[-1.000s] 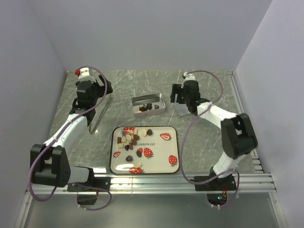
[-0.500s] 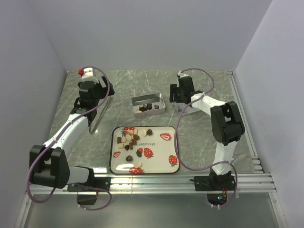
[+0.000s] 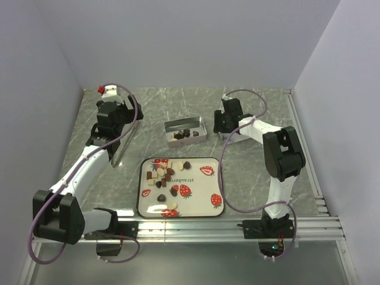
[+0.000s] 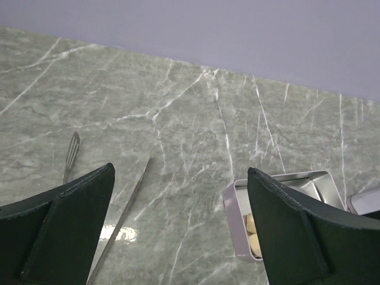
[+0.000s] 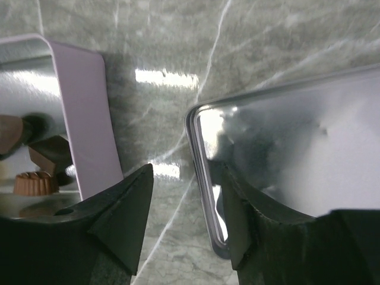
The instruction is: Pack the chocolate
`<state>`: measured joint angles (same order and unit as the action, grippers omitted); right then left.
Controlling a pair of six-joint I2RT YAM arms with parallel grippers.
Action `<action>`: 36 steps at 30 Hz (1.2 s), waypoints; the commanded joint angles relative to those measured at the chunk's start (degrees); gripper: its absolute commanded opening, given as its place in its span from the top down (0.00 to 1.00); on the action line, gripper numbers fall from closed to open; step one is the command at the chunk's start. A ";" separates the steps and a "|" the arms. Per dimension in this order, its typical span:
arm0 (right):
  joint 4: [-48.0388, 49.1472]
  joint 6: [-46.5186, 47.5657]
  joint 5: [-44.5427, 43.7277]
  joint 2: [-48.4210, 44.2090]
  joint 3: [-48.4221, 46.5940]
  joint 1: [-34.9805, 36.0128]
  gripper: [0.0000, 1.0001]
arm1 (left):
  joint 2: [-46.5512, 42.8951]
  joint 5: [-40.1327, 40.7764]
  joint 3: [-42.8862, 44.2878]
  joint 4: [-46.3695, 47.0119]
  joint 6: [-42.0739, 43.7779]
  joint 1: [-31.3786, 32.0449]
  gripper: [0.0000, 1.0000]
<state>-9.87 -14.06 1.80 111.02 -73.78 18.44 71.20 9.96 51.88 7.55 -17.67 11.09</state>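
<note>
The chocolate (image 3: pixel 164 173) lies as several small dark, light brown and cream pieces on the upper left of a strawberry-print tray (image 3: pixel 202 202). More pieces lie in a small metal tin (image 3: pixel 196 123), which also shows in the left wrist view (image 4: pixel 234 205) and the right wrist view (image 5: pixel 83 119). My right gripper (image 3: pixel 223 123) is open low over the table, just right of the tin. In its wrist view (image 5: pixel 187 222) the rim of the shiny tin lid (image 5: pixel 297 148) stands between its fingers. My left gripper (image 3: pixel 110 116) is open and empty above the table's far left (image 4: pixel 180 173).
Metal tweezers (image 3: pixel 122 142) lie on the marble table below my left gripper, also in the left wrist view (image 4: pixel 122 217). The tin lid (image 3: pixel 233 138) lies flat right of the tin. Walls close in at left, back and right.
My right arm has folded in and its gripper has come down beside the tin, onto the lid's edge. My left gripper has shifted slightly.
</note>
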 commanded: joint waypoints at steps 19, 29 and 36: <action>-8.50 -0.18 0.92 5.70 -3.83 1.69 1.00 | -8.62 5.16 -2.22 2.21 -2.10 0.16 0.00; -5.17 0.97 0.92 -9.14 1.35 1.60 1.00 | -8.53 -1.16 -2.92 5.27 -3.25 0.16 0.01; -4.11 1.41 6.45 -20.83 1.80 1.60 1.00 | -8.45 -6.35 -3.71 7.30 -2.46 0.16 0.01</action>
<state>-16.51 -13.58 5.08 95.55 -70.94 19.75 63.59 7.90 48.71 10.98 -20.23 11.09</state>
